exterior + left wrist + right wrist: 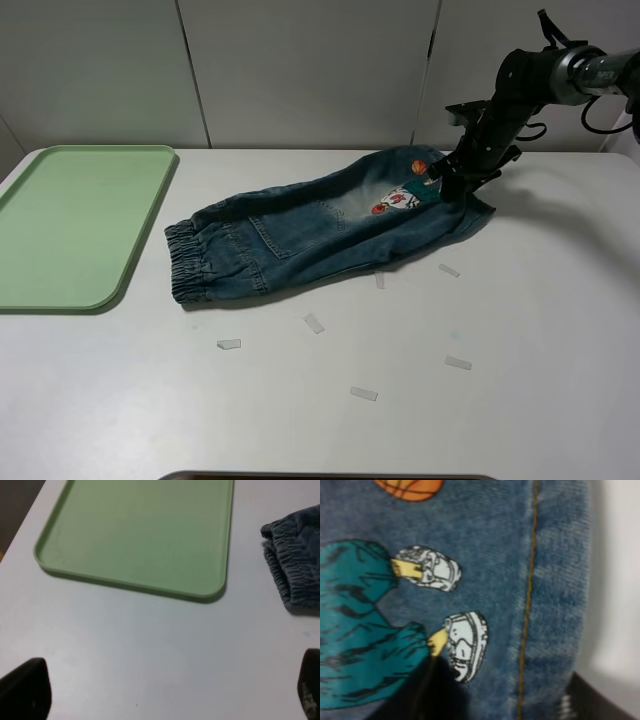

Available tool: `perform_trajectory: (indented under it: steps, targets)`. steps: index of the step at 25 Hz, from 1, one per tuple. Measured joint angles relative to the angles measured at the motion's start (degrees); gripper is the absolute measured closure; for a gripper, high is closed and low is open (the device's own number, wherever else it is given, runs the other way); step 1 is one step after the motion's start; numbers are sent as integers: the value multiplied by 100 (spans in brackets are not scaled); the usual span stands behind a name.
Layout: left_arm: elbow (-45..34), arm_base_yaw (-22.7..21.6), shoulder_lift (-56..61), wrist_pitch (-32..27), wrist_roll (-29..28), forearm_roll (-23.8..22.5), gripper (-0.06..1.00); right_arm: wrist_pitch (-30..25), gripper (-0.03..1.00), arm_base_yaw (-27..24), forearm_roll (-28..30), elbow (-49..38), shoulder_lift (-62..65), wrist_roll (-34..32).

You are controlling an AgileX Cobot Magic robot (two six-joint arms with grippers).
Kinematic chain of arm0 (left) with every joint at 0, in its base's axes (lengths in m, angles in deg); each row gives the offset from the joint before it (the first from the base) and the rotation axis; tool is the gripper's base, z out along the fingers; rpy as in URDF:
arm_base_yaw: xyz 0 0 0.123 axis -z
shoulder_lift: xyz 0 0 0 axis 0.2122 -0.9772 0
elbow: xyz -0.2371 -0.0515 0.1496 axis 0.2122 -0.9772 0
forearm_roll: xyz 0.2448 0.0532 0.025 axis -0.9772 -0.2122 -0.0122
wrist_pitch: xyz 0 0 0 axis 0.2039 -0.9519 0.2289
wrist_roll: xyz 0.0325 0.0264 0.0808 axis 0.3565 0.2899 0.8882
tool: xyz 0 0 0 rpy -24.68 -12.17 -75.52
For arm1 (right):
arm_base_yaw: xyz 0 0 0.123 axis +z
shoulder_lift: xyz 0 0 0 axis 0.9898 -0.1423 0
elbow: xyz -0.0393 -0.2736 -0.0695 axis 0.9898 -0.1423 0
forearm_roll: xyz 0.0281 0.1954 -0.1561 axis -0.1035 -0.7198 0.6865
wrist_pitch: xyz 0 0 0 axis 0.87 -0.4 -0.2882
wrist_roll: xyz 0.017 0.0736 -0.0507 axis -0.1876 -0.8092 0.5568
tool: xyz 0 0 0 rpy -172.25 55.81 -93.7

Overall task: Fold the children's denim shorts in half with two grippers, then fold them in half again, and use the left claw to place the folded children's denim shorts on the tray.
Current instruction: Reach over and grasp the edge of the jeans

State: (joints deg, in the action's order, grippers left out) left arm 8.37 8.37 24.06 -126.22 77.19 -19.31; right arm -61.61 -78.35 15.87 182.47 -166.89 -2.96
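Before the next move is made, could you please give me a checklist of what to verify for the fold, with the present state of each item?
1. Right end effector at the leg hem of the shorts: ok.
2. Right end effector shut on the denim: not yet; whether it is closing, cannot tell.
3. Left end effector open: ok.
4. Left end effector at the waistband: not ok, it hovers over bare table beside it.
5. Tray with nothing in it: ok.

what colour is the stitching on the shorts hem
The stitching on the denim shorts is golden orange; the right wrist view shows it best.
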Motion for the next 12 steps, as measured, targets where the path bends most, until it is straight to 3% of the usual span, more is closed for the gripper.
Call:
perform_trajectory:
  steps: [6, 12]
  targets:
    - [0, 0, 0, 0, 0, 0, -4, -83, 91, 0, -222, 32, -34, 0]
    - [0, 0, 0, 0, 0, 0, -4, -93, 91, 0, -248, 36, -34, 0]
